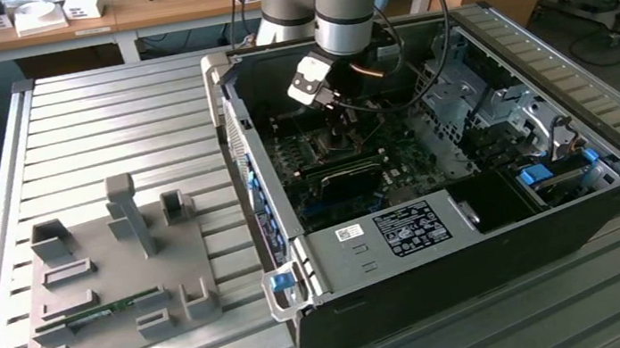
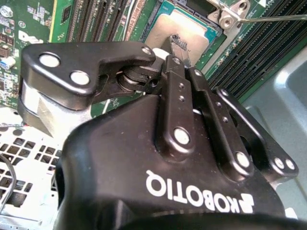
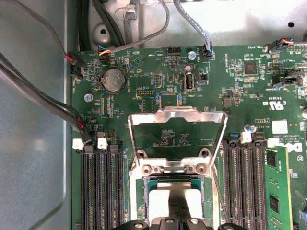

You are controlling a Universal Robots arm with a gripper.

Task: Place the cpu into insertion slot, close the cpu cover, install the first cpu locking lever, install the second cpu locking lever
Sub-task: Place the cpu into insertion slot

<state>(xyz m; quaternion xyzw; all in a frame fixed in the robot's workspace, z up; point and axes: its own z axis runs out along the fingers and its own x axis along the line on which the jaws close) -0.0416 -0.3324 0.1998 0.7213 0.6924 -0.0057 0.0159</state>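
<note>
The black two-fingered gripper point(image 3: 177, 207) is reaching down into the open black computer case point(image 1: 422, 294), which is lying on the ribbed grey metal table point(image 1: 99, 121). Its fingers are drawn together with nothing clamped between them. Their joined tips are sitting over the middle of the small flat square cpu with the silver-grey metal top point(image 3: 159, 203); whether they are pressing on it or hovering just above it cannot be told.

The cpu is lying flat inside the square, metal-rimmed insertion slot point(image 3: 137, 194) on the green motherboard point(image 3: 230, 96), directly under the fingertips, with its bare top showing on both sides of them. Just beyond the fingertips, the thin silvery square-framed cpu cover point(image 3: 177, 114) is standing open, tilted up on its hinge at the far edge of the slot, and the board is showing through its large central window.

In the second wrist view a thin steel locking lever point(image 2: 273, 18) is jutting out sideways from near that hinge, away from the fingers. Banks of long narrow black memory slots point(image 3: 100, 187) are flanking the fingers on both sides.
</note>
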